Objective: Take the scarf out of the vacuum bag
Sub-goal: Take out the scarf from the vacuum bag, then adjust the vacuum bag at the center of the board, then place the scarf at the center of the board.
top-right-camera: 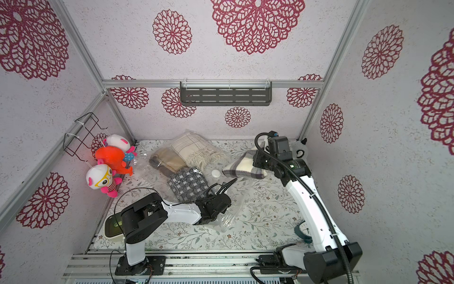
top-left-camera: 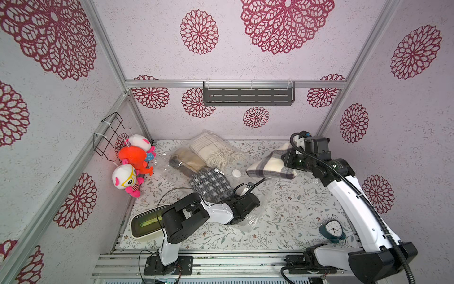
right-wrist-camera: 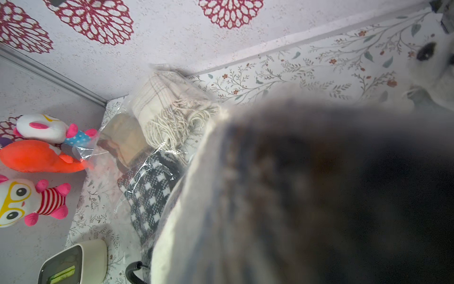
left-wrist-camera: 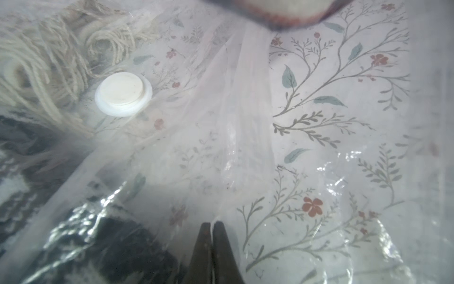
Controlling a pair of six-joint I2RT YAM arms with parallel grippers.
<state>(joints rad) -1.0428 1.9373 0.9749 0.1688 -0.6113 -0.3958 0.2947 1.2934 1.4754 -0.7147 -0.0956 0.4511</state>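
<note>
Floral desk (top-left-camera: 282,221). Left pincer (left-wrist-camera: 211,225), fully closed, pinches the vacuum bag (left-wrist-camera: 221,152) film, anchoring it. Right pincer (top-left-camera: 285,158), clamped on the plaid scarf (top-left-camera: 267,164), holds it raised, apparently clear of the bag's mouth and well apart from the left pincer.

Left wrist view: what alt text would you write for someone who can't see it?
Close-up of the left gripper shut on a fold of the clear, crinkly vacuum bag, which lies on a floral table cover. The bag's round white valve cap sits beside a cream fringed scarf inside it.
</note>
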